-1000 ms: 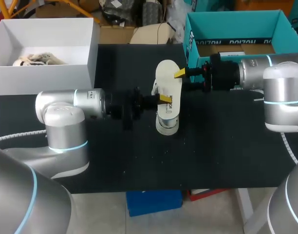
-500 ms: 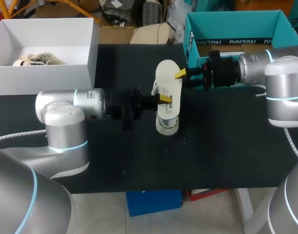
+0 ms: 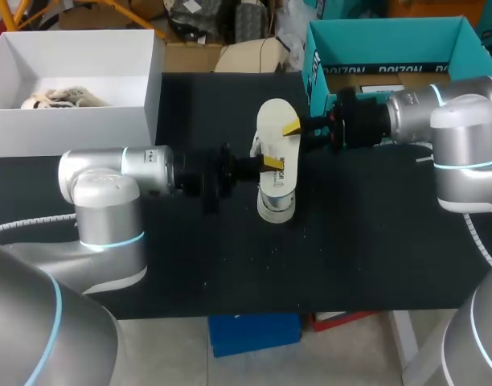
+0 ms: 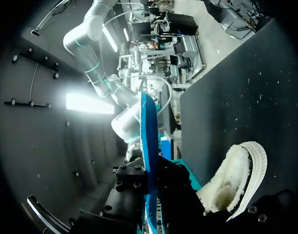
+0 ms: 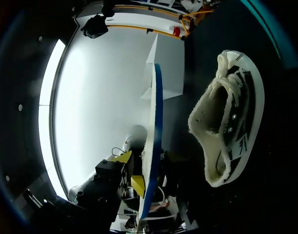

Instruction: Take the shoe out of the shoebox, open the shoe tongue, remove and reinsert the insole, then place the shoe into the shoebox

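Over the middle of the black table (image 3: 375, 241), at the centre of the head view, I hold the cream insole (image 3: 276, 129) flat in the air, its pale face turned up. My left gripper (image 3: 272, 163) comes in from the left of the frame and is clamped on the insole's nearer end, one yellow tip showing on top of it. My right gripper (image 3: 293, 127) comes in from the right of the frame and meets the insole's right edge; whether it grips there I cannot tell. Under the insole the shoe (image 3: 276, 197) rests on the table, its rounded end showing just below the insole in the frame and a little of it along the insole's left edge. Both wrist views catch the insole (image 5: 153, 136) edge-on, a thin line with a blue underside, and the shoe (image 5: 232, 122) apart from it, white with a fleecy lining and laces. At the upper right of the head view the teal shoebox (image 3: 383, 36) stands open. At the upper left stands an open white box (image 3: 77, 121) with something pale inside.
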Robot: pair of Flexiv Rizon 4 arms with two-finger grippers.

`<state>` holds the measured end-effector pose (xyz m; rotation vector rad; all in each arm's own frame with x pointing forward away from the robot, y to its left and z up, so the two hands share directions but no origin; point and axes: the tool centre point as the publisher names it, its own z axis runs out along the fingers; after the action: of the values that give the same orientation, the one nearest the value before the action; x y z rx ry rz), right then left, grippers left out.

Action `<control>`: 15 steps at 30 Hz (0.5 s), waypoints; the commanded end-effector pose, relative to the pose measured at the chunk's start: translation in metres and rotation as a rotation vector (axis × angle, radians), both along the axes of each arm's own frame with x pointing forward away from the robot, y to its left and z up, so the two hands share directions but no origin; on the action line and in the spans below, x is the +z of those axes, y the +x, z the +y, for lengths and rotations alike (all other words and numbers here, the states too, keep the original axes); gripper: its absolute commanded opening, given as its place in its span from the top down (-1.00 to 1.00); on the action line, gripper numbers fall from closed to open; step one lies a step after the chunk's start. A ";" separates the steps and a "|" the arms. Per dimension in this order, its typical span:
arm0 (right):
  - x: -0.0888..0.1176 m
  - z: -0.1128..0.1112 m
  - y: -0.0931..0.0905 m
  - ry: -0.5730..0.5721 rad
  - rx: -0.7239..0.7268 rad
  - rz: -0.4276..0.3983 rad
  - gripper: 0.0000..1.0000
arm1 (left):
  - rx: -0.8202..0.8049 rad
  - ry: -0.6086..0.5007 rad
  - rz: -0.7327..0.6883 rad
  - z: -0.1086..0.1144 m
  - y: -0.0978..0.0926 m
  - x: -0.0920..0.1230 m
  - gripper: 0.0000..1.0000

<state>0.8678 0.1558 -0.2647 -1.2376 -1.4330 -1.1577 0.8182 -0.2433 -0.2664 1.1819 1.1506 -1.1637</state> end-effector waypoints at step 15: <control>-0.003 0.008 0.001 0.006 0.001 0.009 1.00 | 0.017 0.089 -0.033 0.005 -0.002 0.002 0.46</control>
<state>0.8678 0.1628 -0.2676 -1.2357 -1.4215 -1.1546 0.8200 -0.2416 -0.2695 1.1975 1.1527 -1.1383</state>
